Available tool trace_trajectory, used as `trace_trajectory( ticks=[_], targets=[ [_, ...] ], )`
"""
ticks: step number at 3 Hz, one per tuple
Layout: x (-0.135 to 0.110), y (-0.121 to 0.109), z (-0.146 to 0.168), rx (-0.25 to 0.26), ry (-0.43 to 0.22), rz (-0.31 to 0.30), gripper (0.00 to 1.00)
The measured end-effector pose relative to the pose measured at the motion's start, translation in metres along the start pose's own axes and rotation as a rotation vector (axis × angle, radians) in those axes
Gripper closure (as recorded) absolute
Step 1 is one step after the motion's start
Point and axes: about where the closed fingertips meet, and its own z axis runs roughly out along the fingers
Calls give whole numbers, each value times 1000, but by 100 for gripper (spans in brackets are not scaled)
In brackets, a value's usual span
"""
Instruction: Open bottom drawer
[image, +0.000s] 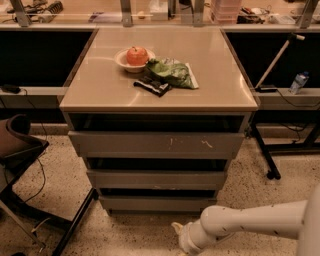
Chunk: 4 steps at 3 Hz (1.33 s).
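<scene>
The gripper (179, 231) sits low at the bottom edge of the view, just above the speckled floor (260, 185), on the end of the white arm (250, 222) that reaches in from the right. Only its wrist end and a pale yellowish tip show, so I cannot tell how far open it is or whether it holds anything. It lies in front of the cabinet and below the bottom drawer (157, 203), with a strip of floor between them – near, not touching.

The bottom drawer is the lowest of three flat grey fronts, under a dark gap. Above it comes the middle drawer (157, 178), then the top drawer (156, 144) with white scratch marks.

On the tan cabinet top (220, 80) a white bowl (121, 60) holds a red-orange fruit (137, 55). A green bag (172, 72) lies just beside the bowl, and a dark packet (152, 86) lies in front of both. A dark chair (15, 145) stands at the left – a water bottle (299, 82) at the far right.
</scene>
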Motion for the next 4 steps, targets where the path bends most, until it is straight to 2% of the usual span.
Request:
trace_trajectory(
  ticks=[1,2,3,4],
  targets=[
    [12,22,32,-58,-20,42,0],
    [18,17,42,-37,-2,40,0],
    [38,-25,61,74,-25,103,0],
    [50,-78,64,201,-79,164,0]
  ],
)
